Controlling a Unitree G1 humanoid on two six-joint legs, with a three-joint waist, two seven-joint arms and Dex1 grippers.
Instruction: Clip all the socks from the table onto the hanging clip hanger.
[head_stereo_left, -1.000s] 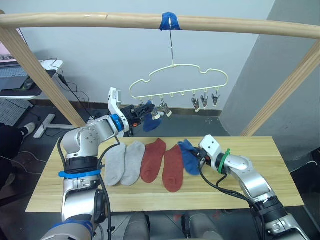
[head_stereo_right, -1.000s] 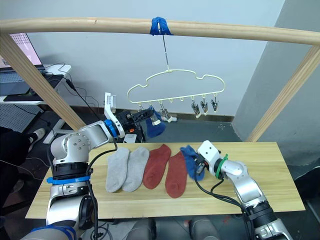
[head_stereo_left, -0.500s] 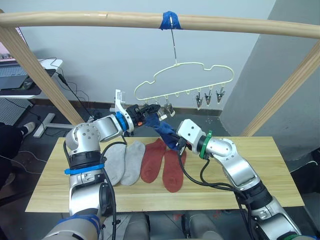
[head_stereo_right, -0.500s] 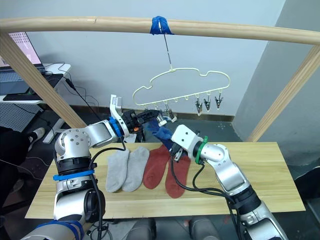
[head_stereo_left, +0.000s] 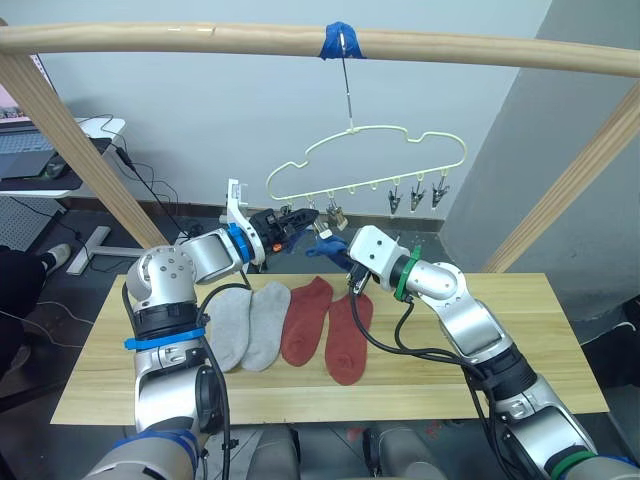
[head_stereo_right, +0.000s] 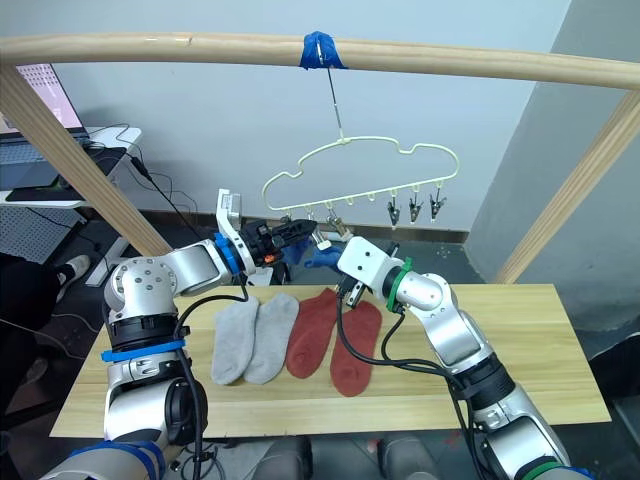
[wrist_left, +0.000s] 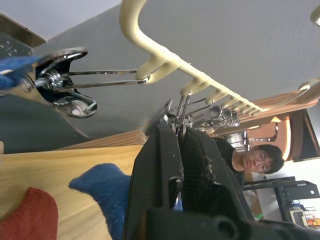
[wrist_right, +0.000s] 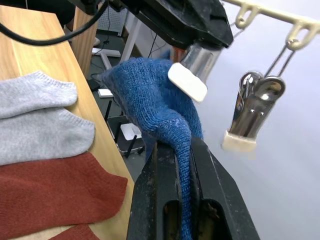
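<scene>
The cream clip hanger hangs from the rail by its hook. My left gripper is shut on one of its left-hand metal clips. The neighbouring clip pinches a bit of blue fabric. My right gripper is shut on a blue sock and holds it up off the table, its top edge right by the clip at the left gripper. On the pale wood table two grey socks and two rust red socks lie side by side.
A thick wooden rail with blue tape runs overhead on sloping posts at both sides. Three free clips hang at the hanger's right end. A desk with a laptop stands back left. A person is behind.
My right gripper has lifted the blue sock from the table up to the hanger's left clips. The hanger has swung a little to the right. My left gripper stays at the clips.
</scene>
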